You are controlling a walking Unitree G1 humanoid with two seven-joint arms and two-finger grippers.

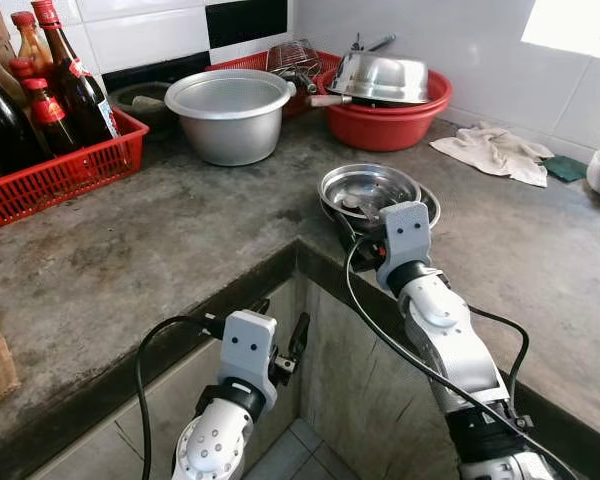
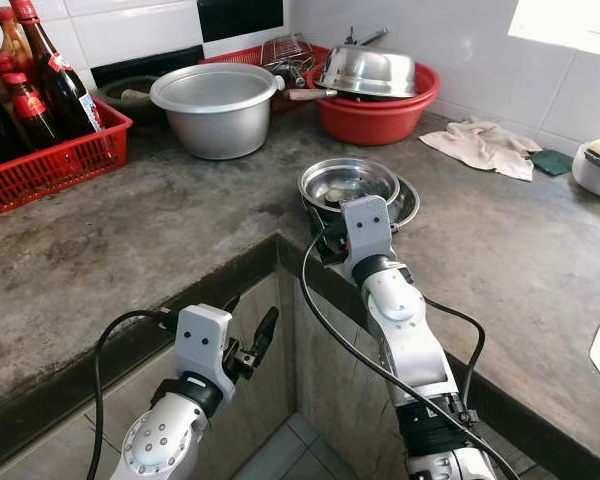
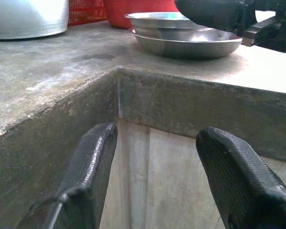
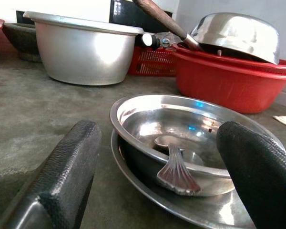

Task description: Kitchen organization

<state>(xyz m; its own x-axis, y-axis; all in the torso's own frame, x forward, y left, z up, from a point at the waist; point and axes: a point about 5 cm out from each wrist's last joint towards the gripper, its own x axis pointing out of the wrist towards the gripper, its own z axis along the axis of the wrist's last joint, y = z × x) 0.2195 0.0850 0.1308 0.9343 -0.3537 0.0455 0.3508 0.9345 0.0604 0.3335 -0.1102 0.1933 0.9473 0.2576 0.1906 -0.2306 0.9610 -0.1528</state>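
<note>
right gripper [image 4: 157,162] — fingers wide apart, empty, at the bowl [image 4: 181,124] holding a spoon [image 4: 176,167] | left gripper [image 3: 157,181] — open, empty, below counter [image 1: 180,230] edge

The L-shaped grey concrete counter [image 1: 180,240] carries a red crate [image 1: 60,170] of bottles at the left, an aluminium pot [image 1: 230,115] and a red basin [image 1: 385,115] along the tiled wall, a steel bowl [image 1: 368,188] on a steel plate [image 4: 214,207] near the inner corner, and a crumpled cloth [image 1: 492,152] at the right.
</note>
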